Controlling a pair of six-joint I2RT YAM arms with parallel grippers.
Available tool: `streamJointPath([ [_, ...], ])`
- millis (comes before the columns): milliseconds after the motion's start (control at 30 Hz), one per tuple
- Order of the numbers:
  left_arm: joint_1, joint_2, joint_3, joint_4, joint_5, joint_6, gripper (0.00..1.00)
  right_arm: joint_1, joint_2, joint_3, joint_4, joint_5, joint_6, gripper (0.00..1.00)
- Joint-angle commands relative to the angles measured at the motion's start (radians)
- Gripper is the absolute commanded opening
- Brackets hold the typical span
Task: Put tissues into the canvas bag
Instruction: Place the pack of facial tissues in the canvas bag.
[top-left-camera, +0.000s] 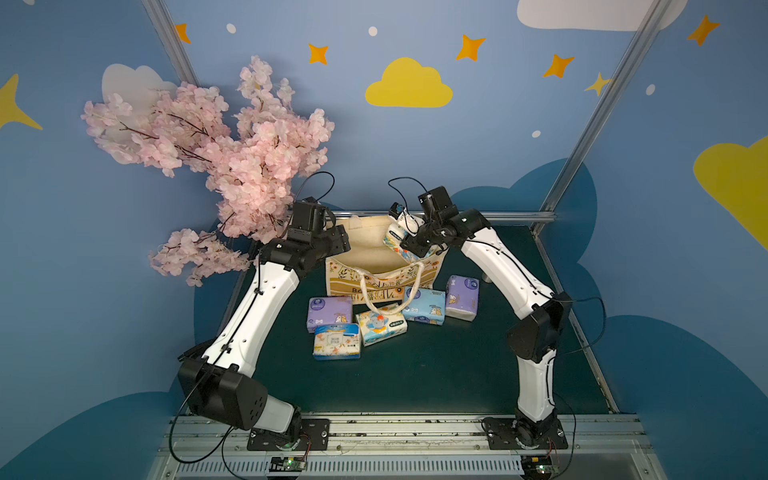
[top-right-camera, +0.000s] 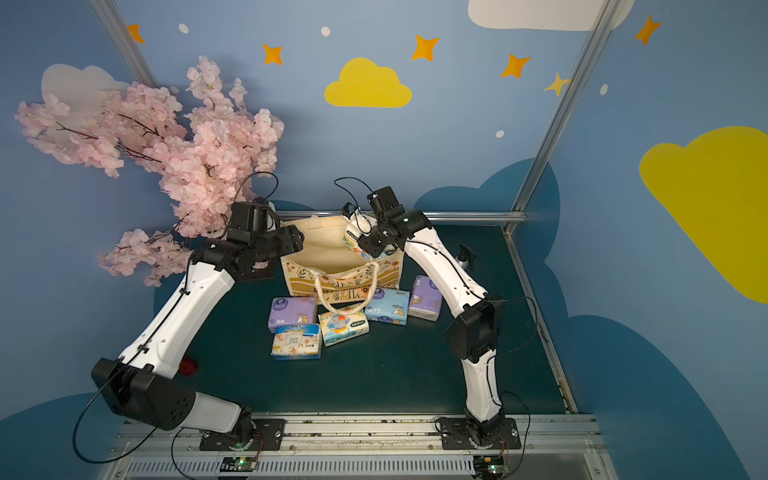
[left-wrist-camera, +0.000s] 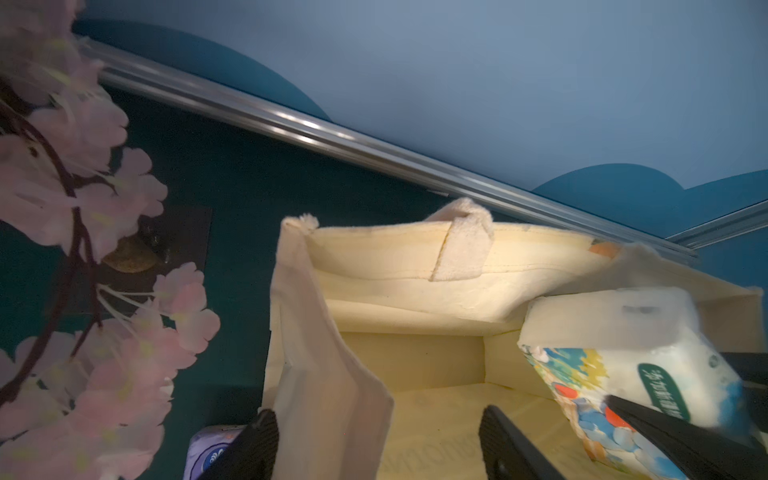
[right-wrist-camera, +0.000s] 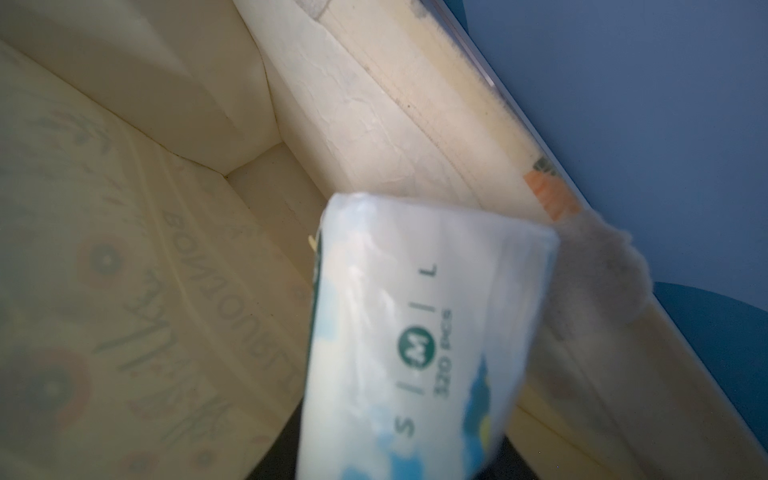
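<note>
The cream canvas bag stands open at the back of the mat, and its inside looks empty. My right gripper is shut on a white tissue pack with a colourful print, tilted over the bag's right end, above its opening. My left gripper is open, its jaws astride the bag's left side wall. In front of the bag lie a purple pack, a white floral pack, a cartoon pack, a light blue pack and another purple pack.
A pink blossom branch overhangs the left arm and the mat's back left. The bag's rope handle droops onto the cartoon pack. A spray bottle stands behind the right arm. A metal rail runs along the back edge.
</note>
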Motion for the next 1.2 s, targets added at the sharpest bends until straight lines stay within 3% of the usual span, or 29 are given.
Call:
streamJointPath([
  [0, 0.003, -0.003, 0.011, -0.036, -0.020, 0.030, 0.72, 0.005, 0.000, 0.011, -0.021, 0.083, -0.021, 0.41],
  [200, 0.016, 0.038, 0.023, -0.030, -0.017, 0.033, 0.65, 0.016, 0.008, 0.010, -0.043, 0.153, -0.089, 0.43],
  [500, 0.029, 0.066, 0.025, 0.030, 0.040, 0.049, 0.30, 0.041, 0.013, -0.032, -0.053, 0.159, -0.144, 0.48],
  [633, 0.034, 0.078, 0.043, 0.028, 0.039, 0.038, 0.05, 0.051, 0.036, -0.026, -0.059, 0.179, -0.152, 0.54],
  [767, 0.035, 0.033, 0.007, 0.095, 0.064, 0.022, 0.04, 0.044, 0.039, -0.013, -0.062, 0.216, -0.141, 0.69],
  [1033, 0.037, 0.013, -0.024, 0.143, 0.075, 0.000, 0.04, 0.034, 0.062, 0.015, -0.089, 0.276, -0.121, 0.72],
  [1167, 0.048, 0.011, -0.044, 0.166, 0.104, -0.034, 0.04, 0.037, 0.074, 0.045, -0.106, 0.319, -0.124, 0.79],
])
